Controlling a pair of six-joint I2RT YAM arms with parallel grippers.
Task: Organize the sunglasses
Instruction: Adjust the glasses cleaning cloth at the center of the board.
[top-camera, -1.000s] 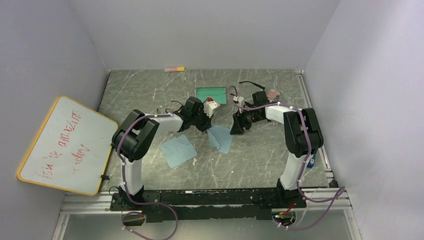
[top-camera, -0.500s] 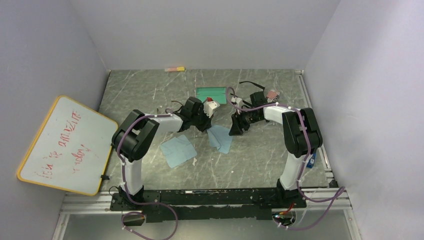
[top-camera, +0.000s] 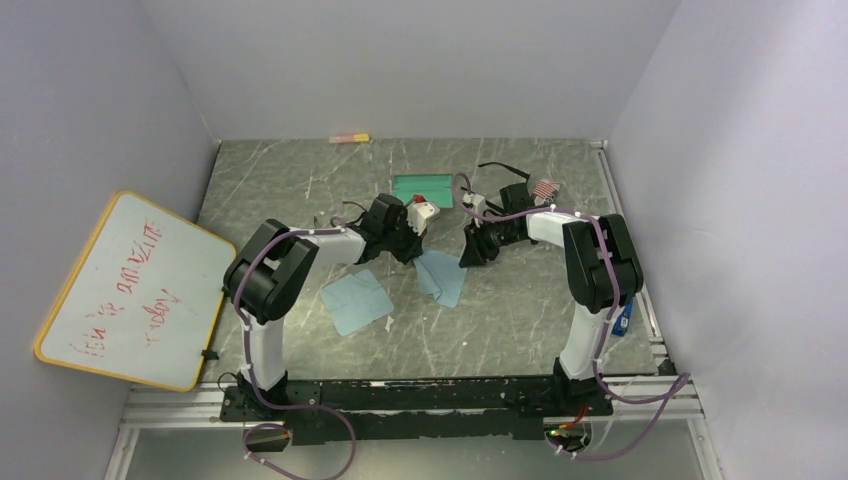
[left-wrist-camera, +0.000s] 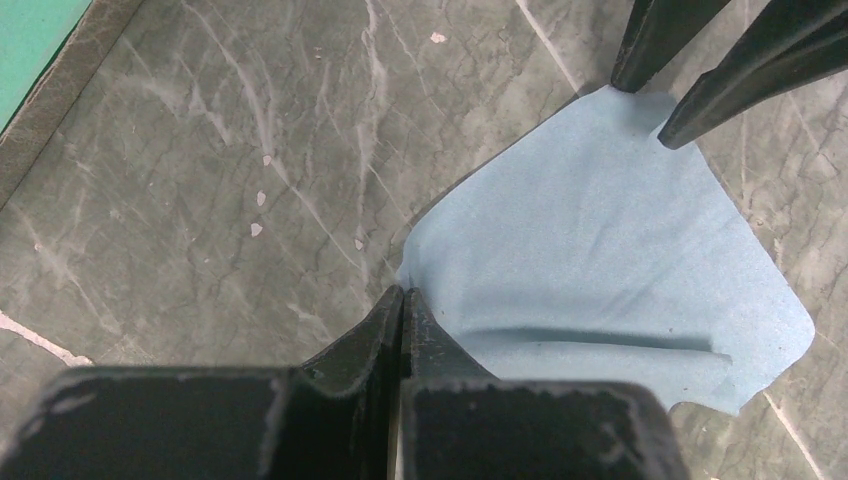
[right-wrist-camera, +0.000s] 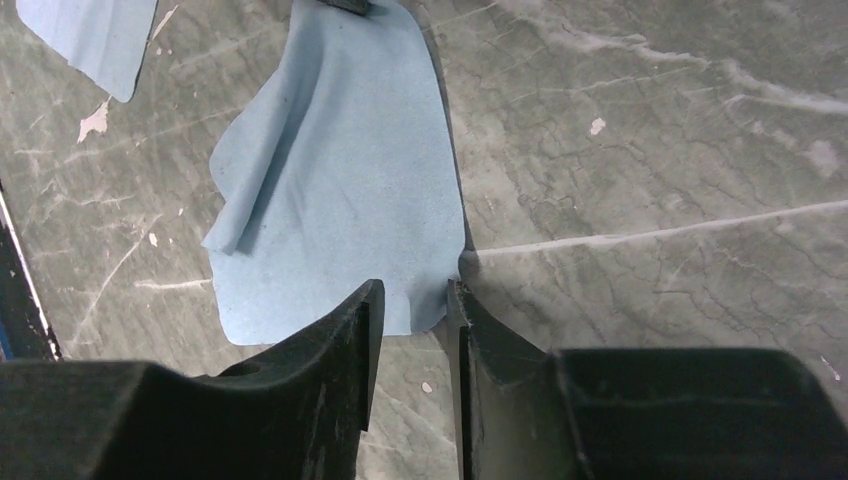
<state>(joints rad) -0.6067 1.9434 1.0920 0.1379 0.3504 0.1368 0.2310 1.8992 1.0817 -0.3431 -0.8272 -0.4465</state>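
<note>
A light-blue cloth (top-camera: 441, 276) lies between my two grippers, with a fold along one side (left-wrist-camera: 600, 240) (right-wrist-camera: 340, 170). My left gripper (left-wrist-camera: 402, 292) (top-camera: 415, 252) is shut, its tips pinching the cloth's corner. My right gripper (right-wrist-camera: 410, 290) (top-camera: 467, 260) is open by a narrow gap, its jaws either side of the opposite corner; its fingers (left-wrist-camera: 655, 40) also show in the left wrist view. A thin black sunglasses arm (top-camera: 493, 166) shows at the back right, with the rest behind the right arm. I cannot make out the thin-framed pair.
A second light-blue cloth (top-camera: 357, 300) lies left of the first. A green flat case (top-camera: 423, 187) sits behind the grippers. A flag-printed item (top-camera: 545, 187) is at the right arm. A whiteboard (top-camera: 130, 285) leans at the left. A pink-yellow item (top-camera: 349, 138) lies at the back wall.
My right gripper has shifted slightly left onto the cloth's corner. The left arm and the cloths have barely moved.
</note>
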